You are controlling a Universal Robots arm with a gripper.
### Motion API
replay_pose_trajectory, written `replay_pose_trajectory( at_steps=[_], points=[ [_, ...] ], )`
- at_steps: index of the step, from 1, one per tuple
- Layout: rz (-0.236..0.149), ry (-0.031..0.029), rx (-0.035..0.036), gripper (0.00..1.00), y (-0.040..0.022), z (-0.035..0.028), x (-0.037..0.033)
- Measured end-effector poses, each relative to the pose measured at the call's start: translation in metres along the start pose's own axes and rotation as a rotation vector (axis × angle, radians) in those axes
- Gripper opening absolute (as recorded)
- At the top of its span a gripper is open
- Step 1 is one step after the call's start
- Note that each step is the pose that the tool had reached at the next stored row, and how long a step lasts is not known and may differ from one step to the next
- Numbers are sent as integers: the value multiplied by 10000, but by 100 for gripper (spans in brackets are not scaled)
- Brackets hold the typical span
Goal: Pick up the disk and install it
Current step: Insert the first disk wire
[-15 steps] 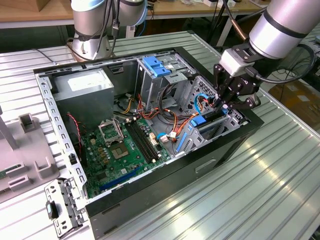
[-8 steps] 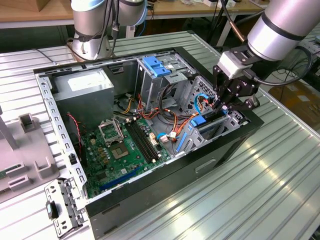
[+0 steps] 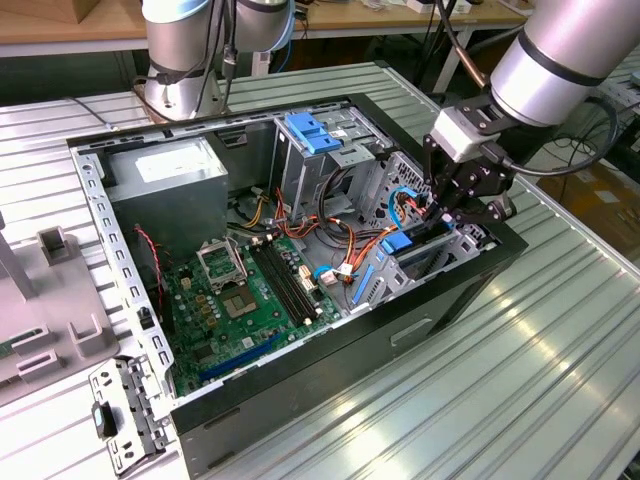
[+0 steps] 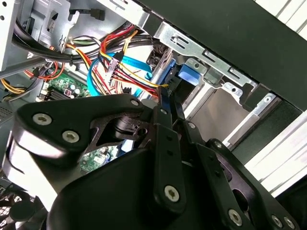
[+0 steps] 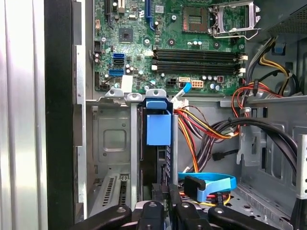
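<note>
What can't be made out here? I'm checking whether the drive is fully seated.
- First wrist view: the silver-metal hard drive with blue plastic rails stands edge-on. The grey metal bay walls hide its label and depth.
- Second wrist view: the black gripper covers most of it.
- Exterior view: the gripper blocks the bay.

In the first wrist view, the gripper (image 5: 165, 211) hangs over the open computer case (image 5: 60, 120), its black fingers (image 5: 158, 194) close together on the dark edge of the disk (image 5: 158, 143), which stands on edge inside a metal drive bay (image 5: 112, 143). The disk's blue side rail (image 5: 159, 129) faces the camera, its tab level with the bay's rim. Just beside the bay runs a bundle of red, yellow and orange wires (image 5: 201, 129) (a flat blue cable (image 5: 211, 184) loops close by). Beyond the bay lies the green motherboard (image 5: 163, 43), with black memory slots (image 5: 196, 55) and a processor socket (image 5: 232, 19)
</note>
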State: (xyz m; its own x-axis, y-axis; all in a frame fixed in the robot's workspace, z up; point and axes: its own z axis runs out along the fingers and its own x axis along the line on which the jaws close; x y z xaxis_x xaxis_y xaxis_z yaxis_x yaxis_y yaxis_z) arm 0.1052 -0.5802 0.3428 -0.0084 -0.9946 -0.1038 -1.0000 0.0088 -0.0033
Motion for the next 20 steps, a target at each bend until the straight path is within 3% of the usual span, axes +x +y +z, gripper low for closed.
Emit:
replay_pose_trajectory(
  at_steps=[8,9,10,11,16,20],
  points=[
    [0,2,0,17,12,34,6],
    [1,-3,0,24,12,-13,1],
    [1,-69,-1,24,11,-131,-11],
    [2,-87,-15,11,1,-126,-10],
    [17,-85,-151,11,-93,-56,1],
    [21,-82,-173,11,-98,-39,3]
  ],
)
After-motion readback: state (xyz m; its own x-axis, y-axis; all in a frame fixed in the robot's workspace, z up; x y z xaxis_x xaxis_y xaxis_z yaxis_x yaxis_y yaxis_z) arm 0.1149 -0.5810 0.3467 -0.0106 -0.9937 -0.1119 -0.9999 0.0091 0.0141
